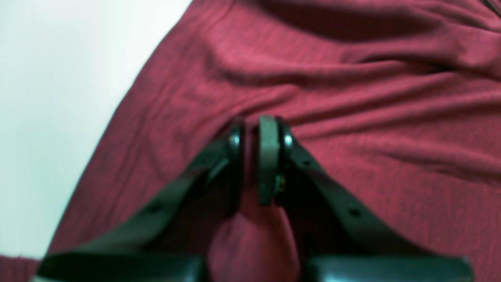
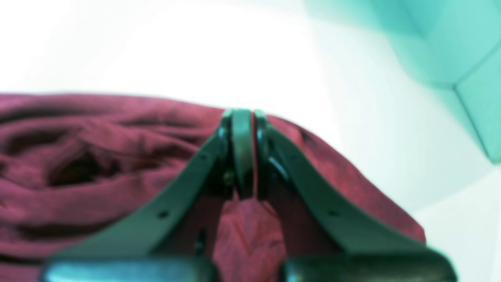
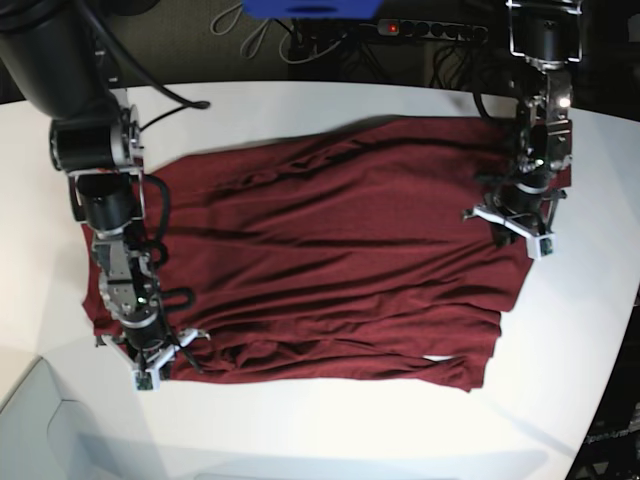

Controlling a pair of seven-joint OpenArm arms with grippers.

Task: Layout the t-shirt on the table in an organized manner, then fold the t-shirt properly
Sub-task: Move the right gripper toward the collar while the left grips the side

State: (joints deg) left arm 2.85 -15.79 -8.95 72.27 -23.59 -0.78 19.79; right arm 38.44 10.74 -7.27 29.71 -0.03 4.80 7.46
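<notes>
The maroon t-shirt [image 3: 330,260] lies spread wide and wrinkled across the white table [image 3: 300,430]. My left gripper [image 3: 512,222] is at the shirt's right edge in the base view. In the left wrist view this gripper [image 1: 252,125] is shut on a pinched fold of the t-shirt [image 1: 352,117], beside bare table [image 1: 47,98]. My right gripper [image 3: 160,355] is at the shirt's lower left corner. The right wrist view shows it [image 2: 247,115] shut on the t-shirt [image 2: 98,164] at its edge, with table [image 2: 195,47] beyond.
A black power strip [image 3: 430,30], cables and a blue object [image 3: 310,8] lie beyond the table's far edge. A pale box-like surface [image 2: 450,39] stands off the table's corner by the right arm. The table's curved edge runs close to the left arm.
</notes>
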